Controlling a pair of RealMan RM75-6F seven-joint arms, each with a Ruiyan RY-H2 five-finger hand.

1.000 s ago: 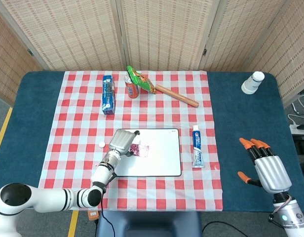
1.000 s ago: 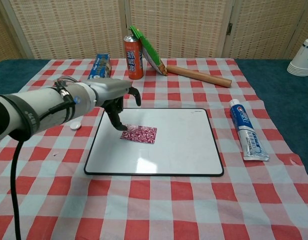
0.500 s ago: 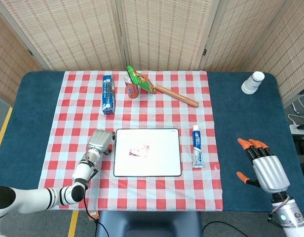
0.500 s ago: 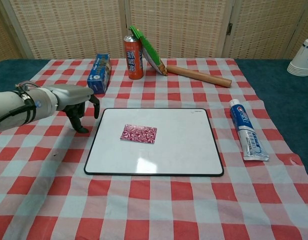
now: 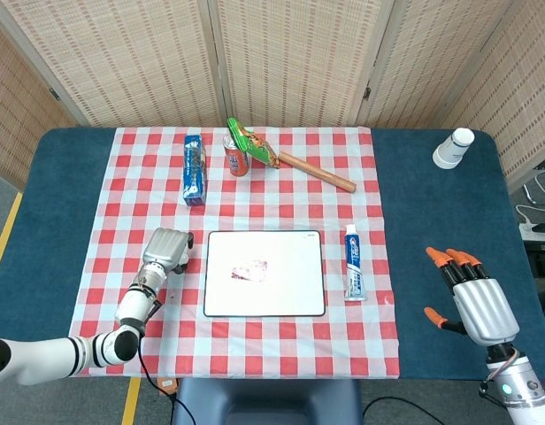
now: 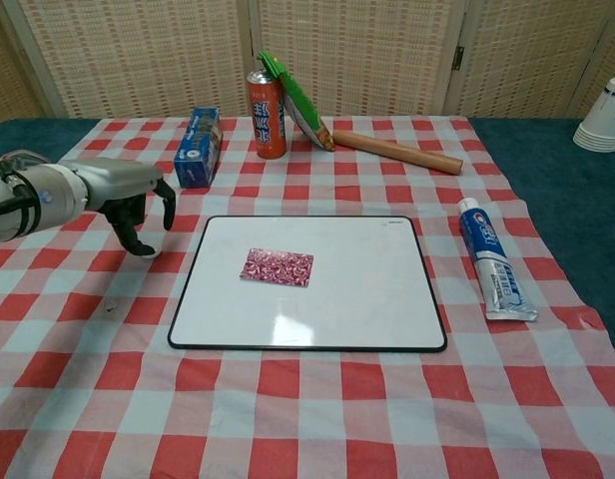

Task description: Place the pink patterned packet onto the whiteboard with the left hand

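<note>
Tablecloth [image 6: 317, 399] under empty left robot hand [image 6: 138, 205]

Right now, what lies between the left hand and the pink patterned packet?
Only checked cloth and bare whiteboard separate left hand from packet, clearest in chest view.

pink patterned packet [image 6: 277, 267], flat on whiteboard [image 6: 367, 299]

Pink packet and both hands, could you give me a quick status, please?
Left hand empty, beside whiteboard. Right hand open, idle. Pink patterned packet flat on whiteboard. Nothing obstructing.
</note>
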